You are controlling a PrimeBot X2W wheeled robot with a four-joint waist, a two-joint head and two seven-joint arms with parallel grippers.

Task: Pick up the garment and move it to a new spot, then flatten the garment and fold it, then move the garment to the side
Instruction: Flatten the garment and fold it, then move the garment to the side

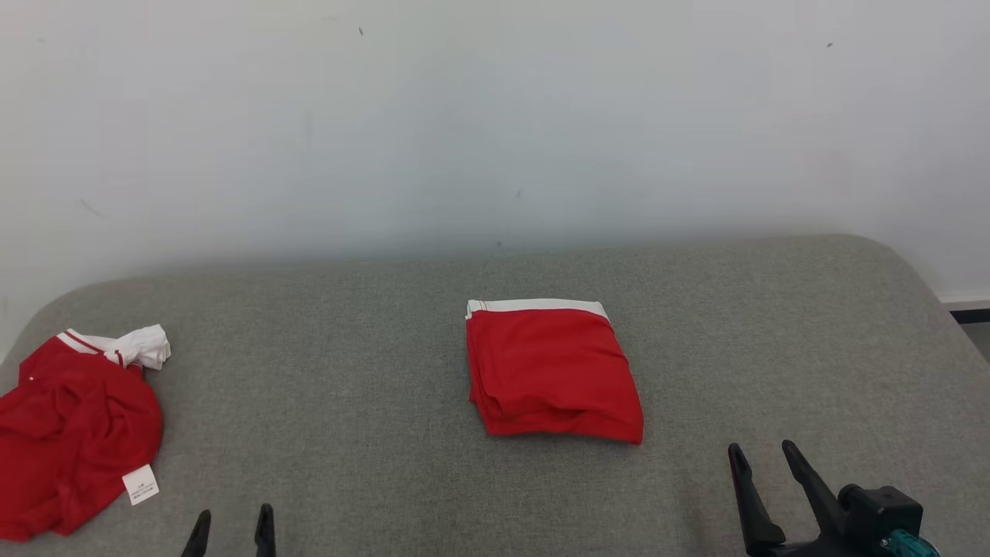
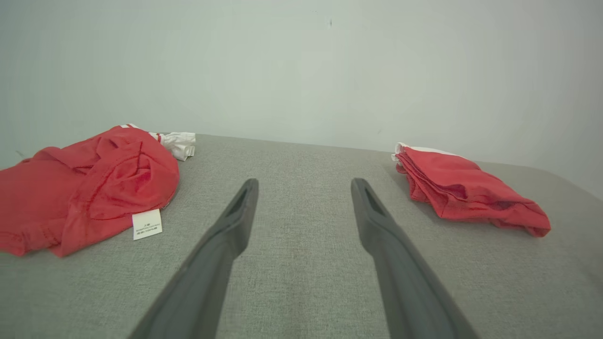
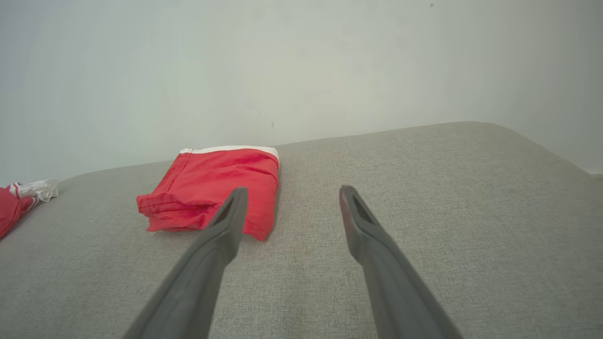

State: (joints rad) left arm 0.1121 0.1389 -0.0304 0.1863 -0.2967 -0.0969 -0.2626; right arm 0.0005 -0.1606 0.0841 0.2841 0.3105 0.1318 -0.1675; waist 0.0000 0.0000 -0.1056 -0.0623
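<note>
"Holding anything at inspection?"
"Nothing. My left gripper and right gripper stood fully spread and empty, parked by the grey cushion front edge. I judged this left the folded garment undisturbed. It sat mid-cushion, apart: ten o'clock of my right, two o'clock of my left."
</note>
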